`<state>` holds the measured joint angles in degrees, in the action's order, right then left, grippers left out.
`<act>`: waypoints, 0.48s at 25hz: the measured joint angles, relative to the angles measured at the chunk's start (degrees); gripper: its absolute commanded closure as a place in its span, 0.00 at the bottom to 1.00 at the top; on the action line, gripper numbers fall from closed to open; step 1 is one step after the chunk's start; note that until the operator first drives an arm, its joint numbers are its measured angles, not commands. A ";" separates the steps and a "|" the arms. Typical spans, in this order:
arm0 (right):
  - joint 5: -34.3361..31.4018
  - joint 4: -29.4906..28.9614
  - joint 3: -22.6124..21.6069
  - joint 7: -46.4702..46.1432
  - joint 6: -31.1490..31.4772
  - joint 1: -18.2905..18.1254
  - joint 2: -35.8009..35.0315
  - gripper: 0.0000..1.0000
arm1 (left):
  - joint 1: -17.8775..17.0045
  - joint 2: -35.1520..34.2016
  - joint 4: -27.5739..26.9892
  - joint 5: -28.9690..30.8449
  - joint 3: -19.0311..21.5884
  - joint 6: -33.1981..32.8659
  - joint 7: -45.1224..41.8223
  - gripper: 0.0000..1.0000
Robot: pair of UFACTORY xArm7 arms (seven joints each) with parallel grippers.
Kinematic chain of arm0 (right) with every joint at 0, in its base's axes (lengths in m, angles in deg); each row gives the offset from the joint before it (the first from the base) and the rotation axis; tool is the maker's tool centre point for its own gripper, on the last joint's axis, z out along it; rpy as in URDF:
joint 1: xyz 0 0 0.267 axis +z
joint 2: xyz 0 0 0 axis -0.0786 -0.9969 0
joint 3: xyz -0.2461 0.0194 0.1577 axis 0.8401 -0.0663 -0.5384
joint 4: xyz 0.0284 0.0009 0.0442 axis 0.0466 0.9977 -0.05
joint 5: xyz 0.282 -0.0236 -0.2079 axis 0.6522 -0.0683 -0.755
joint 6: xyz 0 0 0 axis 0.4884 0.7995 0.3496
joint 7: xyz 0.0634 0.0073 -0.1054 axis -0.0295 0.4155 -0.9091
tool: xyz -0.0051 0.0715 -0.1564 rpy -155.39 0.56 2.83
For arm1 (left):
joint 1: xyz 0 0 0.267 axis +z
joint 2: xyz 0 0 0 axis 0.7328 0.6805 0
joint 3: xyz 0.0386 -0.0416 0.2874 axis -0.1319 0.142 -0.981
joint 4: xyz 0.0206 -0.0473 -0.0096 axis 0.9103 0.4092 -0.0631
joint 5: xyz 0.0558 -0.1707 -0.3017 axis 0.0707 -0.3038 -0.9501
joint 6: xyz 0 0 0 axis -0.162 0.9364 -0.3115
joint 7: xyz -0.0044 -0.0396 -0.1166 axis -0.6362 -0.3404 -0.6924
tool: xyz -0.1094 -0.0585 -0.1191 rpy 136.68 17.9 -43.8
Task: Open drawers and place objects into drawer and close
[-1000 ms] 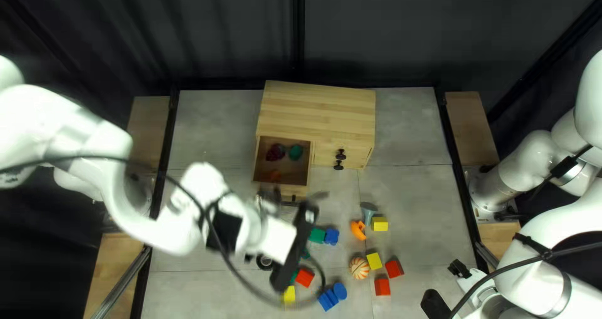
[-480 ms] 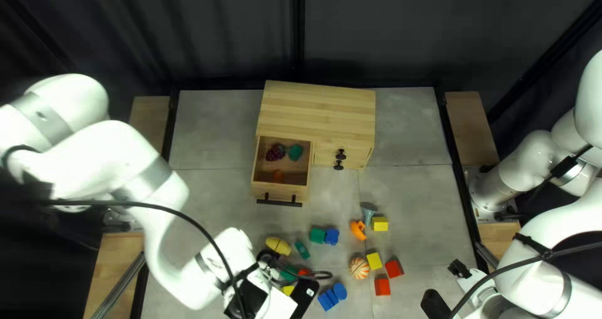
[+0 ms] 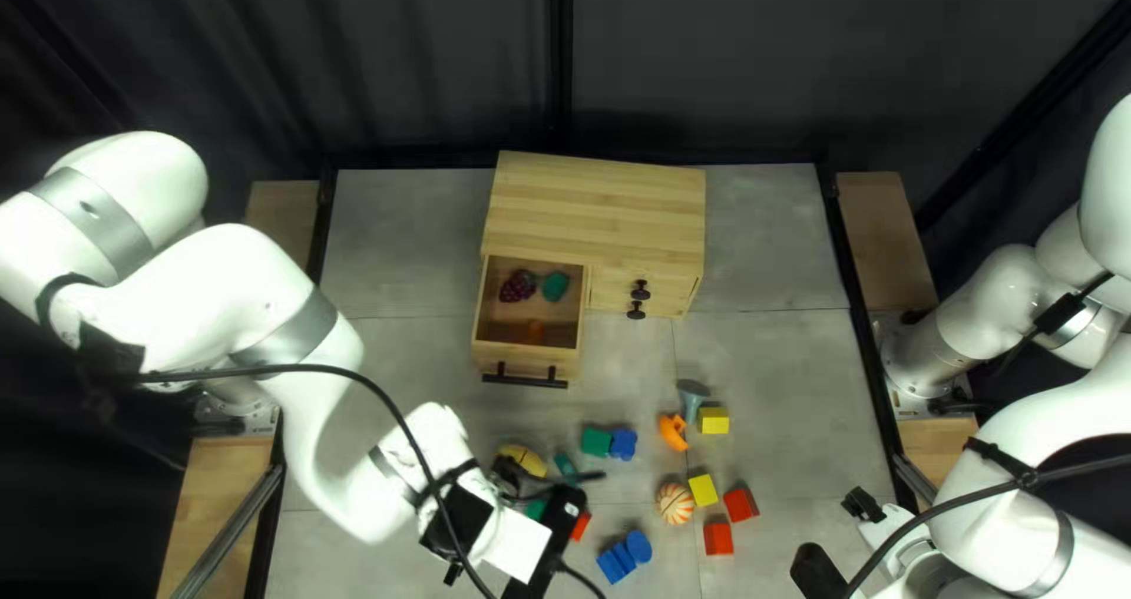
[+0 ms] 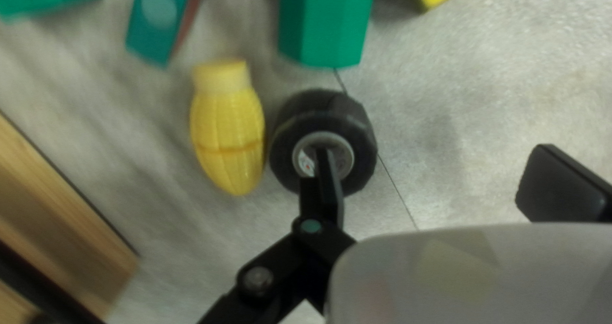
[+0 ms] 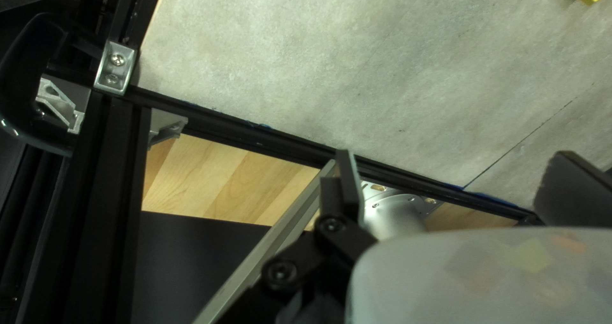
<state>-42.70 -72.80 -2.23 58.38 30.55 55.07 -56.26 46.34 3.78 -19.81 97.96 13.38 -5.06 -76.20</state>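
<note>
Beside the corn [image 4: 228, 133], the wheel [image 4: 319, 121] looks light and firm, its tread [image 4: 364, 129] grippy; I'd squeeze across it with my left gripper [image 4: 437, 161], spread wide and empty.

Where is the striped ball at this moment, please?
In the top left view, the striped ball lies right of centre, just left of a yellow block and below the orange toy.

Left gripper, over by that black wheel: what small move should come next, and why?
Probably shift the left gripper sideways toward the yellow toy until the black wheel sits between its open fingers, before any closing. One finger overlaps the wheel's hub, the other stands well off to one side, and the drawer is open to receive it.
</note>
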 measured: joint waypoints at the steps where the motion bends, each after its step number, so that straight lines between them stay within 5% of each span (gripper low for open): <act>1: 0.00 0.00 0.00 0.00 0.00 0.00 0.00 0.00 | -0.55 -0.13 0.17 0.89 -0.59 -0.47 -3.00 0.00; 12: 0.00 0.00 0.00 0.00 0.00 0.00 0.00 0.00 | -3.61 -3.40 1.91 6.06 -4.53 -0.23 -26.55 0.00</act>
<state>-42.70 -72.80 -2.23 58.38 30.55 55.07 -56.26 42.73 0.38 -17.90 104.02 8.85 -5.29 -102.76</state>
